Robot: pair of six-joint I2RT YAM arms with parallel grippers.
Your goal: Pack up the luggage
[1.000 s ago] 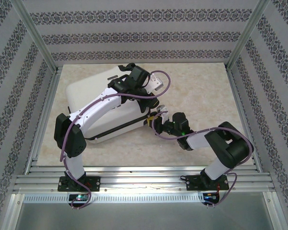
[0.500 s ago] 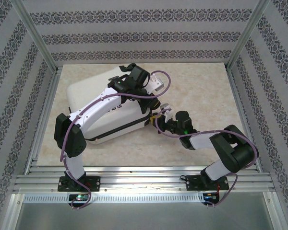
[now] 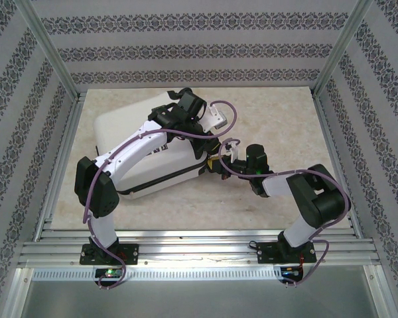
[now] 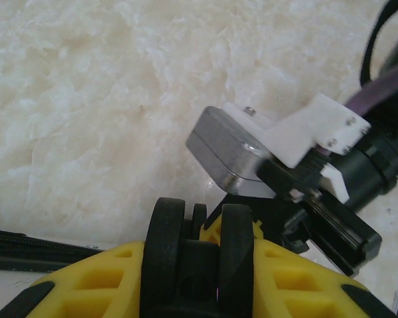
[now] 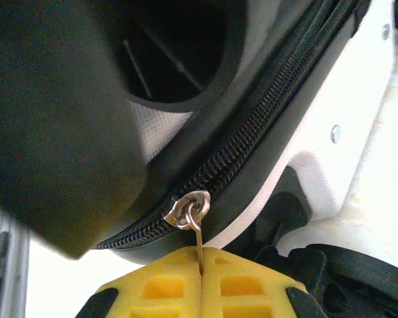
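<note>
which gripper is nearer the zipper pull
Right. The right gripper pinches the zipper pull; the left gripper clamps a caster wheel at the front right corner of the luggage.

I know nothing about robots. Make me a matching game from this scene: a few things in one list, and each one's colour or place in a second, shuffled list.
Things:
1. zipper pull
2. caster wheel
3. luggage
4. table

Descriptions:
A. white, lying flat on the table
B. pinched between the right gripper's fingers
C. pale, marbled like stone
D. black, between the left gripper's yellow fingers

Pairs: 1-B, 2-D, 3-A, 4-C
</note>
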